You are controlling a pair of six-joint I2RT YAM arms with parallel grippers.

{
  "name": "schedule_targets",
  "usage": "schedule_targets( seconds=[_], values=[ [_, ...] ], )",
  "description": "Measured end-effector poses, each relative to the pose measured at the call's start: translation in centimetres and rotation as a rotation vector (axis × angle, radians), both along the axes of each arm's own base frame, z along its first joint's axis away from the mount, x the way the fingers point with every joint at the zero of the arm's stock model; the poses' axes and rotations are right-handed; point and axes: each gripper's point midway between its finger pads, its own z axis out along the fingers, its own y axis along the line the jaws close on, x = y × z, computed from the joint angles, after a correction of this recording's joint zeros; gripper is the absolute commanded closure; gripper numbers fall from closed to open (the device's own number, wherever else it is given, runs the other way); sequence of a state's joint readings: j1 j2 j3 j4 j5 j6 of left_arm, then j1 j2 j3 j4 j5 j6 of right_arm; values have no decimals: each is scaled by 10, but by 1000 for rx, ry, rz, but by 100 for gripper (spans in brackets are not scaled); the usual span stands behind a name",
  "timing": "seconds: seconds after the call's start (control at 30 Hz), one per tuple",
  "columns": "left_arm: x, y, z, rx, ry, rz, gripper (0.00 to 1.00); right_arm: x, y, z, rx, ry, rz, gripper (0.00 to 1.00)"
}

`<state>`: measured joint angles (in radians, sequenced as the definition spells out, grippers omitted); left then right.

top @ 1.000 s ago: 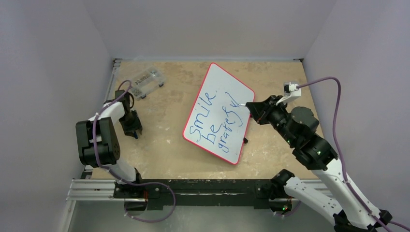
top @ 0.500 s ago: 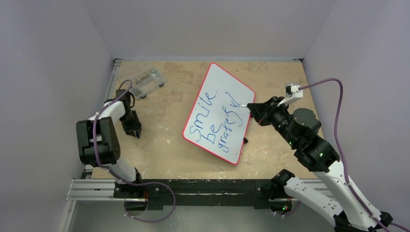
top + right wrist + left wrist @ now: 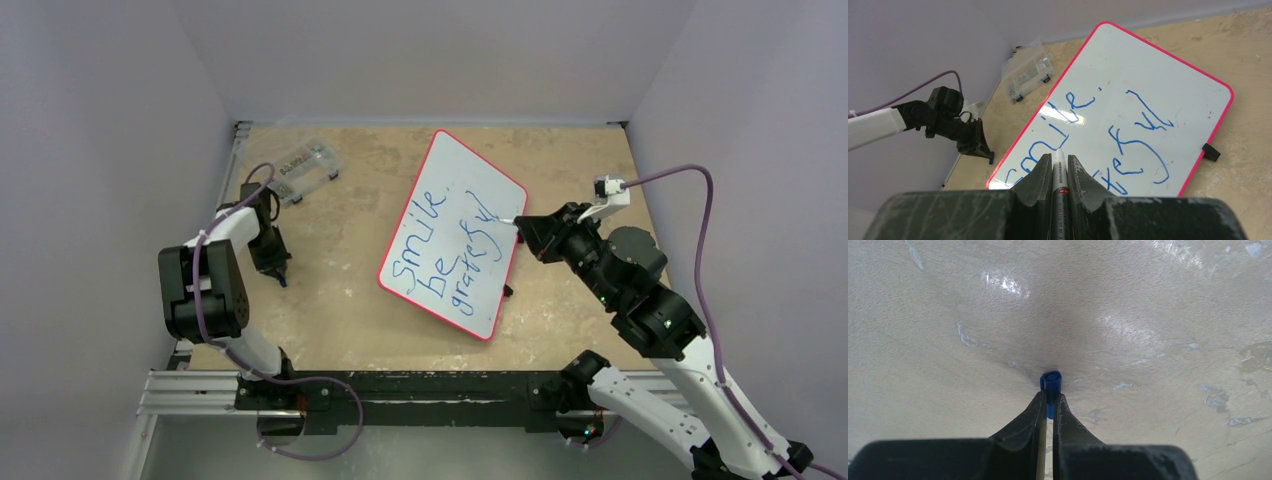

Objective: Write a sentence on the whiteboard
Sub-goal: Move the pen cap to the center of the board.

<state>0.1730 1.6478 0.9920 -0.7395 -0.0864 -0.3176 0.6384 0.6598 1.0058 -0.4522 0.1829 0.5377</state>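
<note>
The whiteboard (image 3: 455,170) (image 3: 1143,60) lies slanted mid-table, white with a red rim. On it stands the sentence (image 3: 443,252) (image 3: 1128,132) in blue: "smile be grateful". My right gripper (image 3: 526,228) (image 3: 1059,160) is shut on a grey marker (image 3: 1059,176). Its white tip (image 3: 511,220) points over the board's right edge. At the table's left, my left gripper (image 3: 276,268) (image 3: 1049,399) points down at the tabletop. It is shut next to a small blue cap (image 3: 1051,382) (image 3: 284,281) standing upright on the table.
A small clear plastic compartment box (image 3: 306,168) (image 3: 1029,75) sits at the far left corner. A black foot (image 3: 1211,151) sticks out from the board's right side. Purple walls enclose the table on three sides.
My left gripper's jaws have closed next to the blue cap. The right arm has drawn back slightly to the right with the marker.
</note>
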Motion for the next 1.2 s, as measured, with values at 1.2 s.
schedule_targets(
  seconds=[1.2],
  values=[
    [31, -61, 36, 18, -169, -222, 70, 0, -1, -1, 11, 16, -11, 100]
  ],
)
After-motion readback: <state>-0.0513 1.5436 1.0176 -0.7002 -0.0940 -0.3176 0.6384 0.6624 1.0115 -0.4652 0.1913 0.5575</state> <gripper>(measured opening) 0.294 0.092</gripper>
